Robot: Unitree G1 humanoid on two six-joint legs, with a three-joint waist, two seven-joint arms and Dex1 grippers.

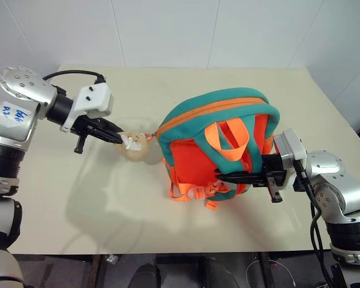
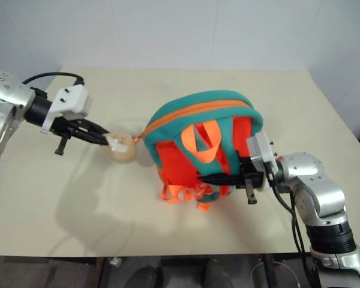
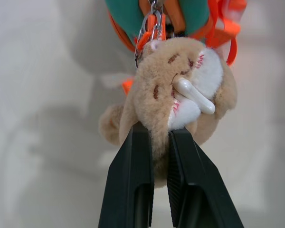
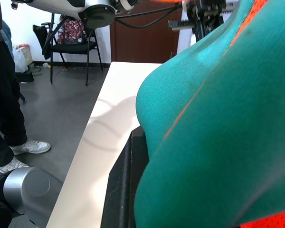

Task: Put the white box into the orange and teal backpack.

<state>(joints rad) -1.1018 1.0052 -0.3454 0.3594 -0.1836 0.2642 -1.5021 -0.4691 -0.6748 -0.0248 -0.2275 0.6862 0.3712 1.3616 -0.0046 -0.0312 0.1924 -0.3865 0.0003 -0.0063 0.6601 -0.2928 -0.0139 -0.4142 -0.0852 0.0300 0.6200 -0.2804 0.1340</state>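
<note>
I've got the orange and teal backpack [image 1: 219, 144] standing on the table [image 1: 78, 198] with its zip looking closed, and I see no white box, so I judge the packing may be done. My left gripper [image 1: 119, 137] reaches in from the backpack's left, angled down, clamped on the plush charm [image 3: 180, 99]. My right gripper [image 1: 240, 176] lies level, pinching the backpack's strap side.
</note>
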